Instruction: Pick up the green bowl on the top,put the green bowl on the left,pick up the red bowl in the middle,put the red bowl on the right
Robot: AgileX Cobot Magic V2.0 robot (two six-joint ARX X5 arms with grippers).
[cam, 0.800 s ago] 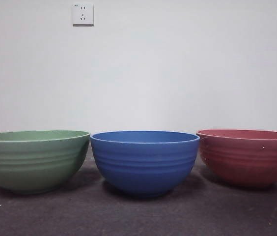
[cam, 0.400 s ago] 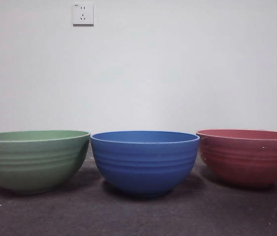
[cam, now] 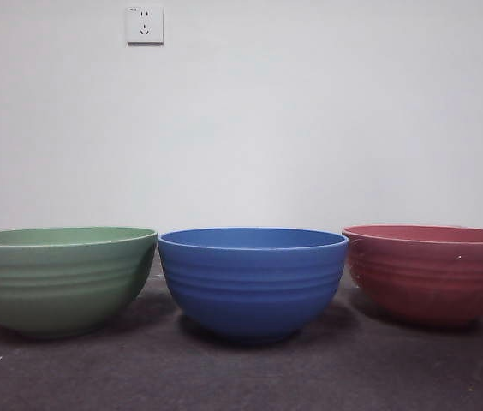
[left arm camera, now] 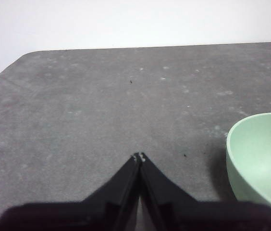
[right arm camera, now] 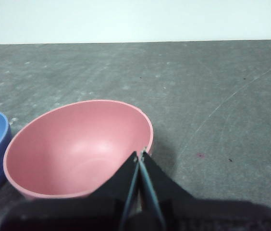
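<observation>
Nothing has moved since the earlier front pictures: all three bowls stand exactly where they stood, side by side in a row on the dark grey bench [cam: 241, 377]. At one end of the row sits the wide, round, matte pale-green ridged bowl [cam: 60, 279], upright and empty; the blue ridged bowl [cam: 252, 282] stands in the middle, its rim just beside the green one's; the wide, round, dull pinkish-red ridged bowl [cam: 434, 272] stands upright at the other end, close to the blue one. No arm shows in the front view.

From its wrist camera, the left gripper [left arm camera: 139, 157] hangs clenched and empty above bare bench, the green bowl [left arm camera: 263, 159] off to one side. The right gripper [right arm camera: 141, 154] is likewise pressed closed with nothing in it, held back short of the red bowl [right arm camera: 75, 147].
</observation>
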